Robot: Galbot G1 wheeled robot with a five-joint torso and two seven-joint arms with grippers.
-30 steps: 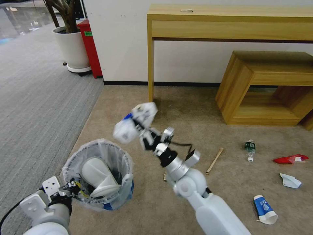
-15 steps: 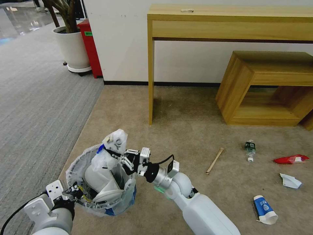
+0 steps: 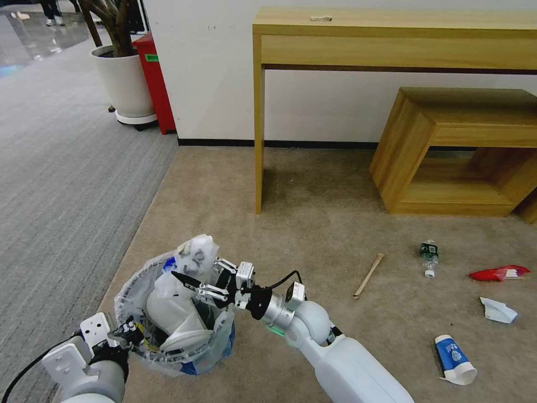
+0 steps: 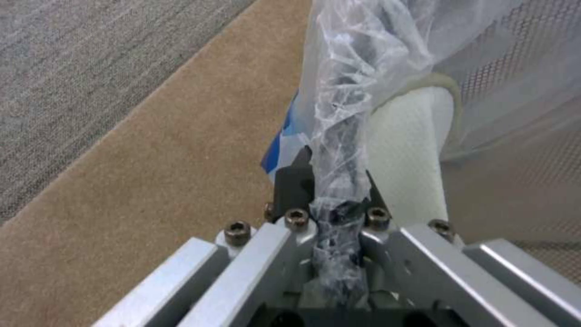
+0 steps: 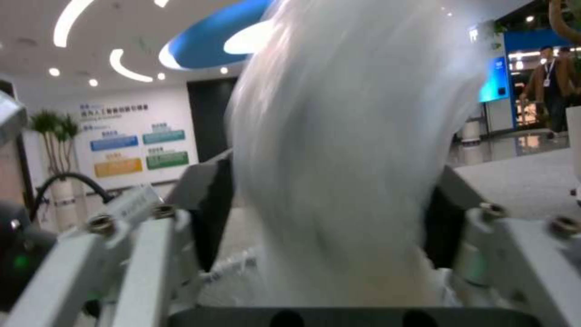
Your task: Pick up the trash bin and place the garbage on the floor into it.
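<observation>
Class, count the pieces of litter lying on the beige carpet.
5: wooden stick, small bottle, red packet, white paper, blue-white carton, all on the robot's right. The arm may hide more.

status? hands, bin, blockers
Left hand clamps trash bin rim. Right hand over bin, open, white wad between fingers. No blockers.

Right pincer (image 3: 193, 284) over the trash bin (image 3: 173, 313), spread beside a crumpled white bag (image 3: 196, 254). Left pincer (image 3: 130, 331) clamped on the bin's near rim. Stick (image 3: 368, 275), bottle (image 3: 429, 256), packet (image 3: 499, 272) on floor (image 3: 335, 224).
</observation>
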